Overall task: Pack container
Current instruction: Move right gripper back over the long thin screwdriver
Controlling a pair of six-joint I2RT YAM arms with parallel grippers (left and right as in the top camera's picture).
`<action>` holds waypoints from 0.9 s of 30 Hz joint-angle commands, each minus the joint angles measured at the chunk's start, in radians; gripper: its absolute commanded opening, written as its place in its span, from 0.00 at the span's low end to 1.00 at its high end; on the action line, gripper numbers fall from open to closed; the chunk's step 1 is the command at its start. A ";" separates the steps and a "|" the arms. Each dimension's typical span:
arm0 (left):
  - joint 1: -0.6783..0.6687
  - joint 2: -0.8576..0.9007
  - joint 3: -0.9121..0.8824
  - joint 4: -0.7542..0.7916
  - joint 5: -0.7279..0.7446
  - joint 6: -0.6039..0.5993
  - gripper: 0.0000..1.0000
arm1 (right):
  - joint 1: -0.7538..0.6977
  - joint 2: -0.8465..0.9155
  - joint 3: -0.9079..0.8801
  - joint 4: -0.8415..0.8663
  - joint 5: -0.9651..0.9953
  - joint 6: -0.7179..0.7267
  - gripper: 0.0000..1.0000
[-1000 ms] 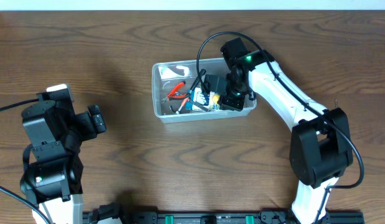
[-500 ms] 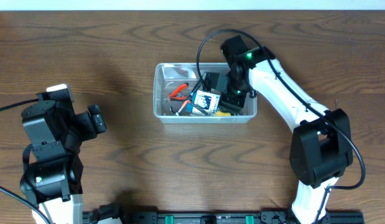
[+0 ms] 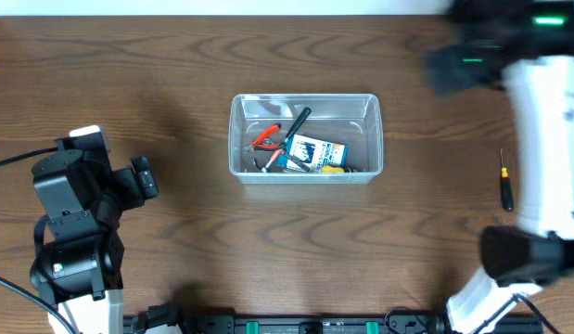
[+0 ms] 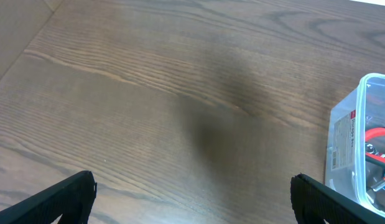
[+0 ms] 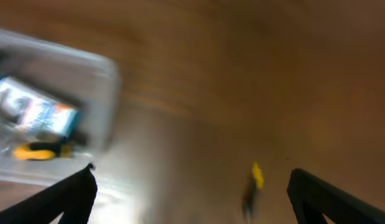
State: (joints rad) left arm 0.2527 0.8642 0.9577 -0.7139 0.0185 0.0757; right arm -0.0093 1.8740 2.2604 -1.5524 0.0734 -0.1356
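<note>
Container point(image 3: 376, 134) mid-table already holds red-handled pliers point(image 3: 265, 139), blue-and-white box point(image 3: 316, 151) and more, screwdriver point(image 3: 507, 181) on the right probably left to pack, left gripper point(image 4: 192, 183) and right gripper point(image 5: 191, 180) both released, empty.

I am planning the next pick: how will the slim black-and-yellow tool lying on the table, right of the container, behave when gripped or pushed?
The tool looks thin and stiff, so it probably lifts straight and light. Its narrow body may roll on the smooth table if nudged sideways. Lying flat, it could slip from jaws closing across it.
</note>
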 commanded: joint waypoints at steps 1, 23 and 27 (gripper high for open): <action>0.003 0.003 -0.004 0.001 -0.011 0.005 0.98 | -0.153 -0.016 0.017 -0.086 0.039 0.190 0.99; 0.003 0.003 -0.004 -0.003 -0.011 0.005 0.98 | -0.443 -0.649 -0.925 0.279 -0.037 0.043 0.99; 0.003 0.004 -0.004 -0.002 -0.004 0.004 0.98 | -0.460 -0.503 -0.982 0.354 -0.037 -0.003 0.99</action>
State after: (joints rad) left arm 0.2527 0.8680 0.9558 -0.7174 0.0185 0.0757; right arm -0.4534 1.2652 1.3132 -1.2160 0.0429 -0.0673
